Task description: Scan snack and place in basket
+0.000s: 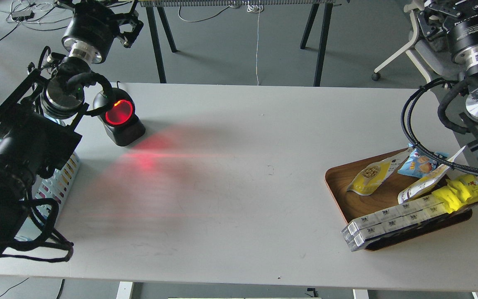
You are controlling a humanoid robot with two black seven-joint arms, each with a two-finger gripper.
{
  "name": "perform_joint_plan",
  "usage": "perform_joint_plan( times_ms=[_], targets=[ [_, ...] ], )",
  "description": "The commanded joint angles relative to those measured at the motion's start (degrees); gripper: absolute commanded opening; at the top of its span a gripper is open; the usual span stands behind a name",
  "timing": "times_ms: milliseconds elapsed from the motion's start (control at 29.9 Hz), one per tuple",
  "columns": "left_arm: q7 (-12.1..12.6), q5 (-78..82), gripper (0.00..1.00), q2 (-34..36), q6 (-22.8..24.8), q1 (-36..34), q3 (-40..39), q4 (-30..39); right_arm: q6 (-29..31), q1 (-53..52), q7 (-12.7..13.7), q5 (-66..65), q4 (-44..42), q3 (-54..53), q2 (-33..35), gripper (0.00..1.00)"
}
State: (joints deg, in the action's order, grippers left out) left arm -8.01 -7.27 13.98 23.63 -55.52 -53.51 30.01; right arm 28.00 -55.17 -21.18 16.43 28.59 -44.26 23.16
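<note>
The snack [372, 174], a yellow-and-white pouch with a picture of beige balls, lies flat on the brown wooden tray [340, 182] at the right of the table. At the table's left edge stands the light blue basket [64, 179], mostly hidden under my left arm. My left gripper [128, 27] hangs beyond the far left corner of the table, above and behind the scanner; it looks dark and its fingers cannot be told apart. My right gripper [429, 15] is at the top right, off the table, far from the snack, and partly cut off.
A black scanner [119, 118] with a glowing red window stands at the back left and throws red light across the table. The tray also holds a blue snack bag [418, 164], another pale yellow pouch [423, 185], a bright yellow packet [467, 189] and grey-white boxes [388, 224].
</note>
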Motion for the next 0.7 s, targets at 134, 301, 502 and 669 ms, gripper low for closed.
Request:
perform_joint_plan(
  times_ms=[134, 301, 502, 669],
  targets=[
    [-0.1, 0.0, 1.00, 0.1, 0.0, -0.3, 0.0, 0.2, 0.0, 0.2, 0.0, 0.0, 0.7, 0.1, 0.7, 1.00],
    [0.0, 0.0, 1.00, 0.1, 0.0, -1.1, 0.1, 0.2, 0.0, -1.5, -0.1, -0.9, 2.7, 4.2, 5.6, 1.00],
    [0.2, 0.0, 1.00, 0.2, 0.1, -1.1, 0.1, 0.2, 0.0, -10.8, -0.7, -2.5, 9.3, 20.0, 14.3, 1.00],
    [0.1, 0.0, 1.00, 0.1, 0.2, -1.0, 0.1, 0.4, 0.0, -17.4, -1.7, -12.0, 10.9, 26.1, 17.4, 1.00]
  ],
)
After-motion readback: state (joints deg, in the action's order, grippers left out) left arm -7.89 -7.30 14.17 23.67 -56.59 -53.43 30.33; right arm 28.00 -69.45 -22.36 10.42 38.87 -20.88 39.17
